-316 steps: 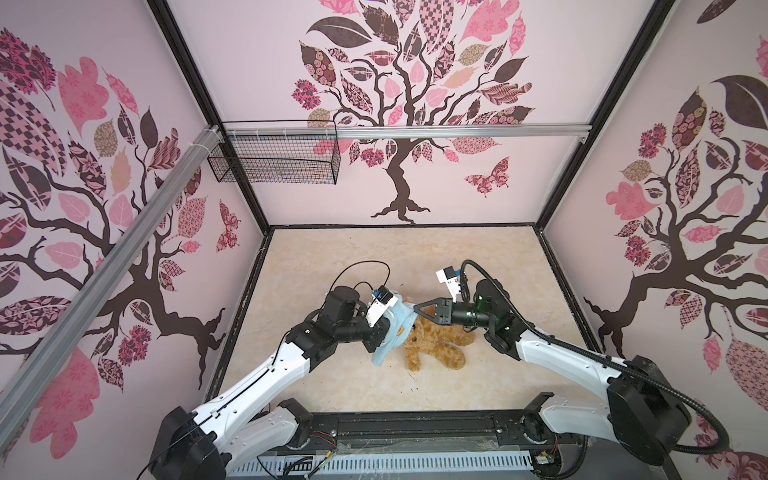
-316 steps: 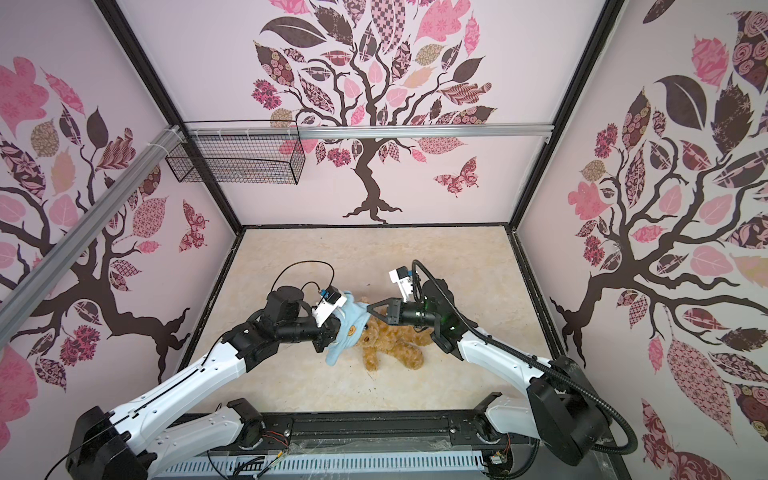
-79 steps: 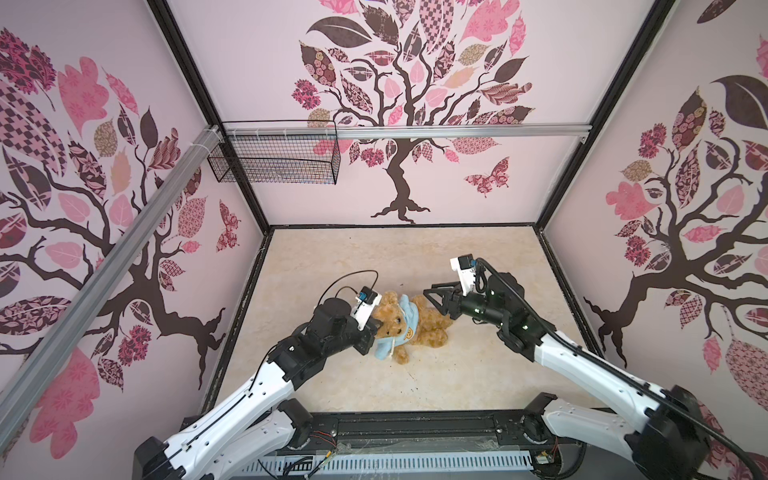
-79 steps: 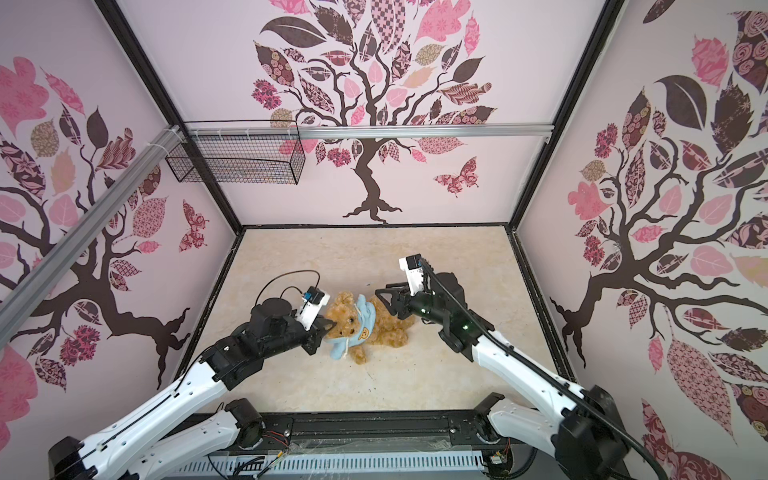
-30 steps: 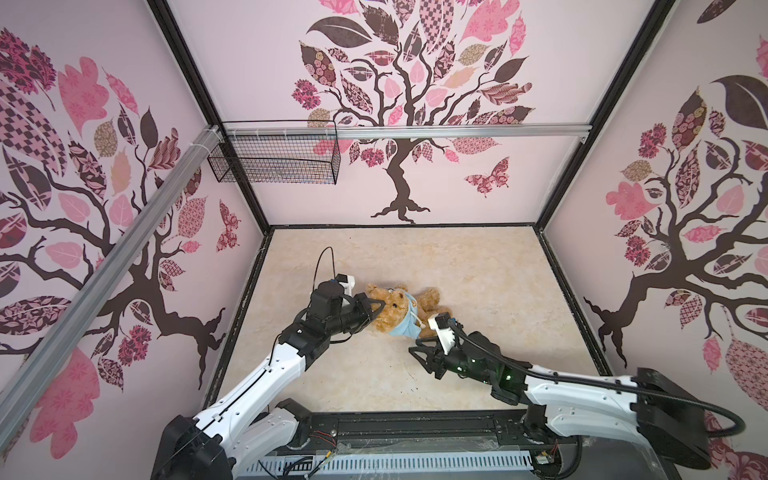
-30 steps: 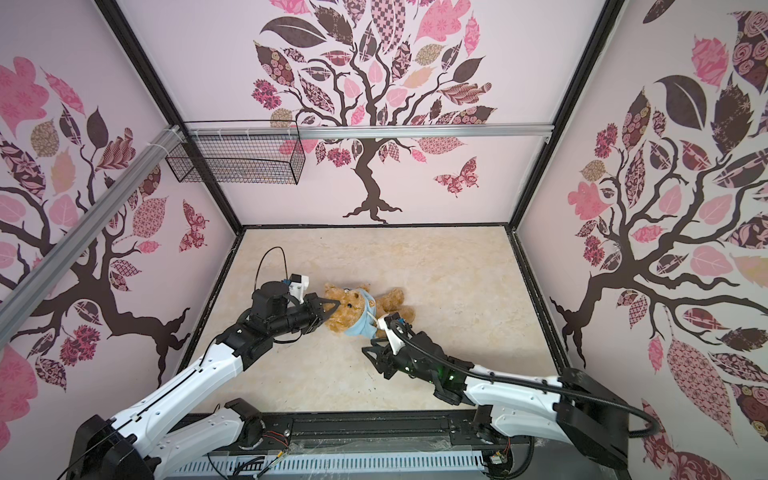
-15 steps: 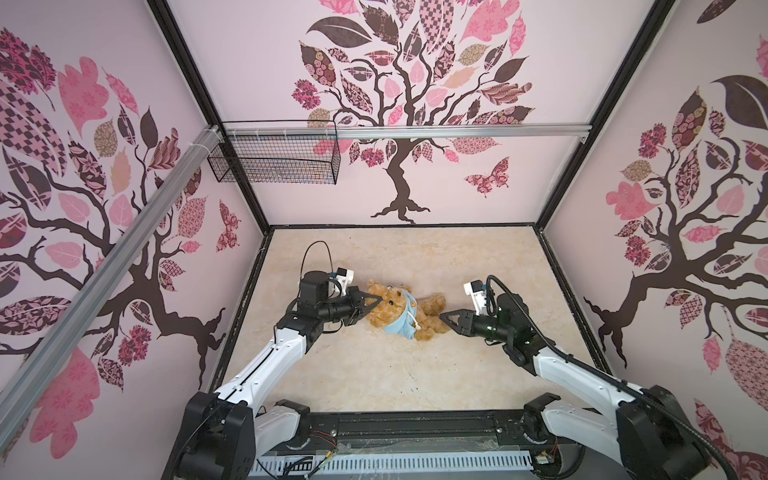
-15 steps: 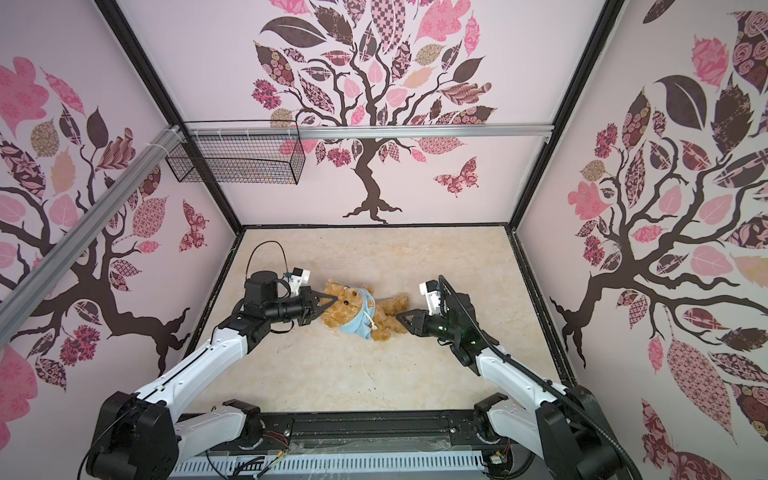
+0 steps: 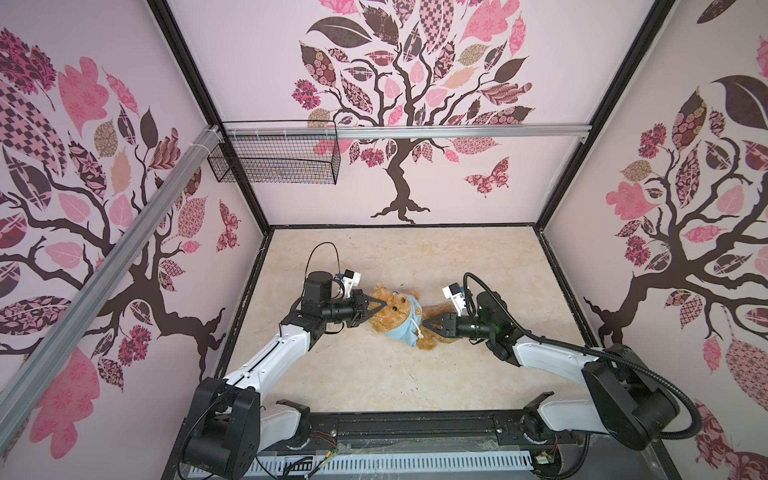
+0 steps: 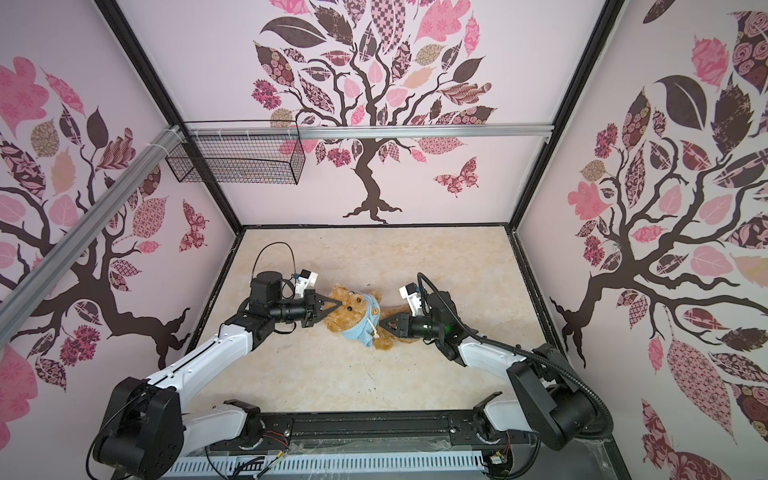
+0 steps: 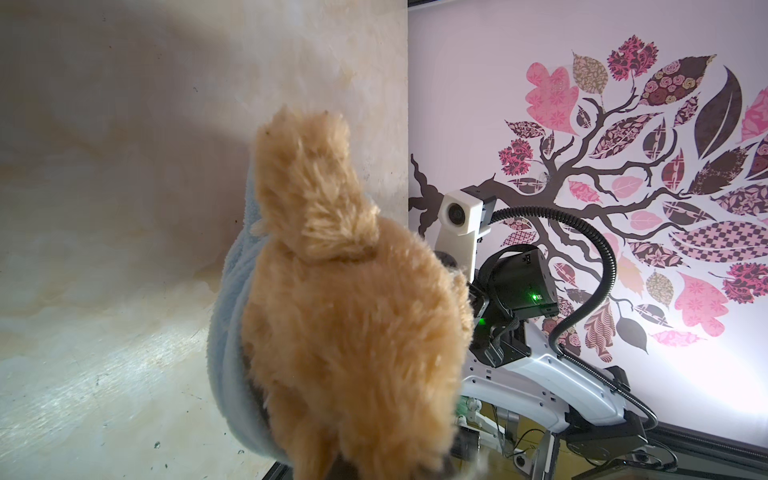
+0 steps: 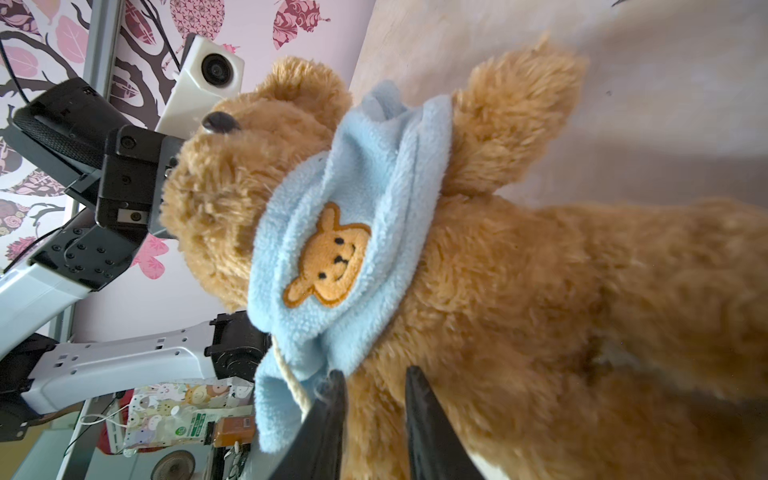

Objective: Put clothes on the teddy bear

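Observation:
The teddy bear (image 9: 387,323) (image 10: 341,325), golden-brown and fluffy, is held by its head over mid-table in both top views. A light-blue shirt (image 9: 405,329) (image 12: 353,187) with an orange bear-face emblem (image 12: 328,257) is bunched round its neck and chest. My left gripper (image 9: 380,306) (image 10: 334,308) is shut on the fur at the bear's head. In the left wrist view the bear (image 11: 353,332) hides its fingers. My right gripper (image 9: 424,324) (image 12: 376,374) reaches in from the right. Its black fingers are part open around the bear's fur just under the shirt's hem, one fingertip touching the hem and drawstring.
A black wire basket (image 9: 274,160) hangs on the back wall at the left, under an aluminium rail (image 9: 457,132). Patterned walls close the table on three sides. The arms' black base rail (image 9: 415,428) runs along the front edge.
My right gripper has swung round from in front of the bear to its right side and moved in to the fur. The left gripper keeps its hold on the head.

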Action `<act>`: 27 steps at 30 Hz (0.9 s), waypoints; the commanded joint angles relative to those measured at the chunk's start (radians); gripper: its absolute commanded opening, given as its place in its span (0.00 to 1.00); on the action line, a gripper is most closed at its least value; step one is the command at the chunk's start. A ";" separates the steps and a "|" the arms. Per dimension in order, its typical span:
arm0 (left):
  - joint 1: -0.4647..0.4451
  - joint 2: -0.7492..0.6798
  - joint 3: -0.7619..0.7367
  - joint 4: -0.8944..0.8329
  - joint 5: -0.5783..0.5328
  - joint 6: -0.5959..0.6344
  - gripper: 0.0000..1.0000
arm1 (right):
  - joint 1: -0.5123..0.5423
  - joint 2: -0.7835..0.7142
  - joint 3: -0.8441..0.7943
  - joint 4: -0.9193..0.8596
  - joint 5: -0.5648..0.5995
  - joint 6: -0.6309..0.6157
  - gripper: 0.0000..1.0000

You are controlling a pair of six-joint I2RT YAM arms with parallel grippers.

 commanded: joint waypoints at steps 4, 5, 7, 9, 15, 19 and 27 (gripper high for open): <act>0.002 -0.019 -0.012 0.033 0.029 0.030 0.00 | 0.023 0.060 0.033 0.106 -0.025 0.051 0.29; 0.002 -0.018 -0.011 0.030 0.028 0.032 0.00 | 0.027 0.069 0.036 0.105 -0.022 0.055 0.29; 0.002 -0.016 -0.011 0.028 0.029 0.034 0.00 | 0.040 0.084 0.037 0.112 -0.020 0.061 0.29; 0.002 -0.016 -0.012 0.028 0.029 0.033 0.00 | 0.050 0.092 0.035 0.110 -0.014 0.068 0.29; 0.002 -0.019 -0.011 0.029 0.025 0.029 0.00 | 0.077 0.087 -0.008 0.146 0.019 0.097 0.26; -0.001 -0.019 -0.011 0.029 0.021 0.031 0.00 | 0.110 0.113 -0.012 0.229 0.034 0.148 0.20; 0.001 -0.034 0.009 -0.052 -0.025 0.089 0.00 | 0.105 0.038 -0.132 0.239 0.266 0.190 0.00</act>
